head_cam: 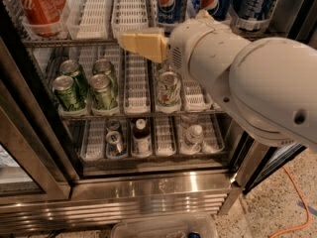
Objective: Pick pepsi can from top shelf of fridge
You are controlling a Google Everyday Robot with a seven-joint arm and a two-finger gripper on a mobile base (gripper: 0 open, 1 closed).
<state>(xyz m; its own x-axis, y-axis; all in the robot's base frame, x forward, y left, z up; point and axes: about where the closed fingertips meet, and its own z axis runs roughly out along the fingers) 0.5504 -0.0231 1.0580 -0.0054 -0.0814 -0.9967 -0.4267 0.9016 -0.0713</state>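
Observation:
Three dark blue pepsi cans stand at the right of the top shelf (74, 42): one (169, 4) in the middle, one (214, 1) beside it and one (255, 1) farther right. My gripper (142, 44), a tan piece at the end of the big white arm (247, 78), is at the front edge of the top shelf. It is just below and left of the nearest pepsi can and holds nothing that I can see. The fridge (148, 187) stands open in front of me.
Red cola cans (37, 6) stand at the top left beside empty white lanes (94, 9). Green cans (69, 90) and a pale can (169, 88) are on the middle shelf, bottles (141, 135) on the bottom one. A door frame (29, 133) is on the left, an orange cable (292, 202) on the floor.

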